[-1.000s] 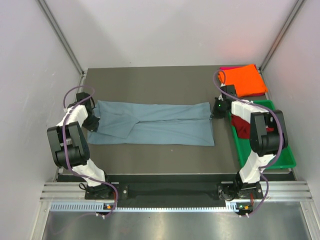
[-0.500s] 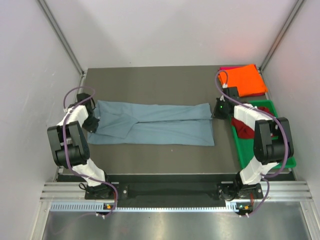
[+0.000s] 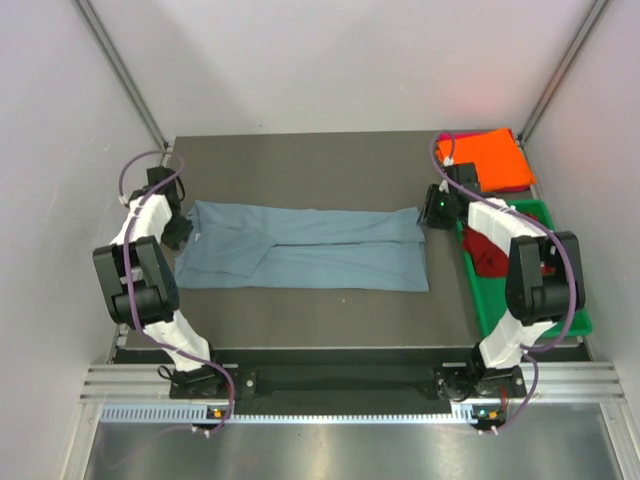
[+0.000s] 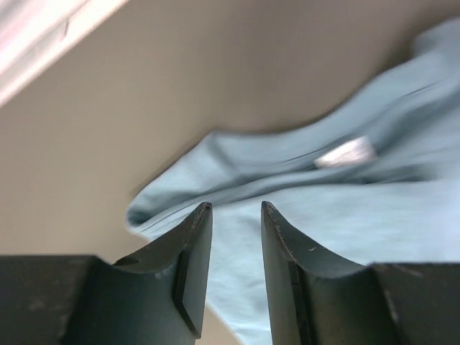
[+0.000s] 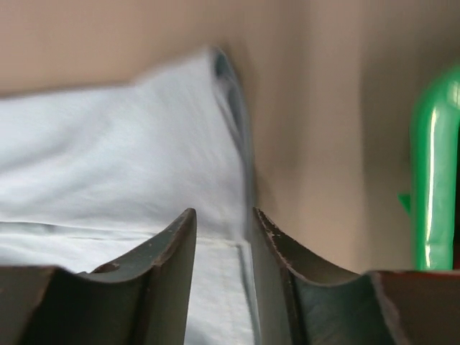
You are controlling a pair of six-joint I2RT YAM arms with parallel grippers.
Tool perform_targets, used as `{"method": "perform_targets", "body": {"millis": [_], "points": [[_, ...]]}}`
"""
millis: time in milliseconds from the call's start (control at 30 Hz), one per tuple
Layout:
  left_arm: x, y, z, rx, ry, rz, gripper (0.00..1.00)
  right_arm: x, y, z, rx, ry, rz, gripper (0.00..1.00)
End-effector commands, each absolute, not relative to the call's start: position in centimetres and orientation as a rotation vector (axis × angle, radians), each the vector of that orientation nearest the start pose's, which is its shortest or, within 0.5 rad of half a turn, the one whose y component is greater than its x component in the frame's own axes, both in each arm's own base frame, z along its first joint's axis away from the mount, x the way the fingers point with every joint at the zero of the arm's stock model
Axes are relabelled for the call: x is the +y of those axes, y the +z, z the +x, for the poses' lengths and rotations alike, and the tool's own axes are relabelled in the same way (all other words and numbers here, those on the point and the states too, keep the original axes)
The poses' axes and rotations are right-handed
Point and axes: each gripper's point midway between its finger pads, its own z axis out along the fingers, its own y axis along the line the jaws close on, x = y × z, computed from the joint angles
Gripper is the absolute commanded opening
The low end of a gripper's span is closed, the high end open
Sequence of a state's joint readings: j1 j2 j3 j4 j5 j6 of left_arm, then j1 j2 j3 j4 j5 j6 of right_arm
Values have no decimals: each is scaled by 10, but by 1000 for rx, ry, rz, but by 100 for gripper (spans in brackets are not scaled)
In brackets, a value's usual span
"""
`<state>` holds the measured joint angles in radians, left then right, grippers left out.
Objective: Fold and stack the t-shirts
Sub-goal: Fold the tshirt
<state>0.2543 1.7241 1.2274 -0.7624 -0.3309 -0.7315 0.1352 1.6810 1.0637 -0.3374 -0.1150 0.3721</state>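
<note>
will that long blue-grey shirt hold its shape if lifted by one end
Probably not. The dusty blue-grey cotton t-shirt lies flat with soft creases, so it would likely droop and unfold. It looks thin and light; pushed across the dark table it would probably bunch rather than slide.

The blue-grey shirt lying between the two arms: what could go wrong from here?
The left end effector and right end effector stand open at the ends of the blue-grey shirt; a grasp might pinch only the top layer, and the lengthwise fold could fall open.
Its end by the left arm lies rumpled, so the next fold may come out crooked.
The right end effector sits close beside the green tray; a wide swing could knock it.
</note>
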Motion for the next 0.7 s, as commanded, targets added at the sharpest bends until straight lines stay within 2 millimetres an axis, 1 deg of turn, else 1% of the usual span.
{"method": "perform_targets", "body": {"millis": [0,33,67,100,133,167,200,233,267,300,333,367,400,433,500,533,600,633,667], "points": [[125,109,372,2261,248,-1273,39,100,87,417,2474,418,163,38],[124,114,381,2243,208,-1259,39,101,86,420,2478,433,149,39],[113,114,390,2258,111,-1233,39,104,91,425,2470,445,122,40],[111,119,405,2235,49,-1175,39,105,86,427,2481,459,109,41],[104,114,413,2249,-7,-1153,39,105,89,435,2464,458,87,41],[100,113,419,2254,-49,-1132,39,105,89,438,2464,463,82,41],[90,116,435,2245,-145,-1065,39,104,83,440,2476,476,81,42],[84,106,441,2272,-196,-1043,39,103,86,445,2469,481,72,42],[80,102,446,2281,-229,-1030,39,102,84,447,2474,483,73,42],[74,106,456,2283,-295,-1005,39,99,80,449,2483,492,80,42],[71,94,462,2304,-320,-1004,39,99,80,451,2480,497,70,42],[67,91,467,2311,-351,-994,38,95,74,452,2493,500,78,42],[62,94,476,2304,-408,-973,38,96,73,453,2494,517,67,42],[60,84,481,2314,-432,-977,38,95,71,454,2496,521,51,42],[58,80,490,2308,-457,-980,38,94,63,455,2510,527,39,42],[57,71,493,2319,-468,-986,38,94,61,456,2513,532,29,42],[58,65,498,2318,-471,-999,38,94,55,457,2521,546,28,42],[59,55,499,2331,-462,-1010,38,94,54,458,2521,547,23,42],[60,49,500,2339,-455,-1017,38,94,53,459,2517,548,20,42]]}}
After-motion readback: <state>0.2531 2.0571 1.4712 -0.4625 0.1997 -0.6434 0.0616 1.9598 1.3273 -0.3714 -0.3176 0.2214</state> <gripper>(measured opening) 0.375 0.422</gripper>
